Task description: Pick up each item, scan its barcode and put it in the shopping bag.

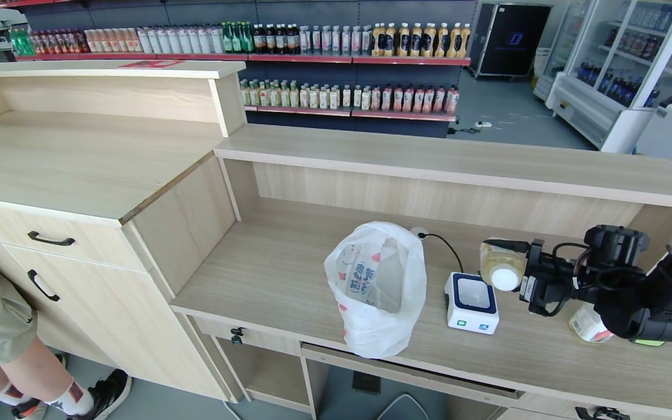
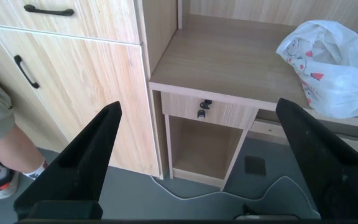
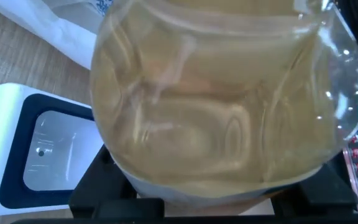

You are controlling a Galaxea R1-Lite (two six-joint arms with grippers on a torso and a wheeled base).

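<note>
Right gripper [image 1: 524,269]: clamped on the bottle's body, in the air above the right part of the counter [image 1: 277,274].
Bottle [image 1: 502,265]: clear, with pale yellow liquid and a white cap; held on its side, cap turned towards the counter's front edge, just beside the scanner's right edge and off its surface. Seen close in the right wrist view [image 3: 222,99], with the scanner partly below it.
Scanner [image 1: 471,302]: white box with a dark-framed window, flat on the counter near the front edge, just right of the bag; black cable [image 1: 444,245] running back from it.
Shopping bag [image 1: 377,289]: white plastic, upright near the front edge, mouth open, a printed packet inside.
Second bottle [image 1: 587,324]: on the counter towards the right end, partly hidden behind the right arm.
Left gripper [image 2: 199,106]: fingers spread wide, holding nothing, off the counter's front-left corner, over the floor.
</note>
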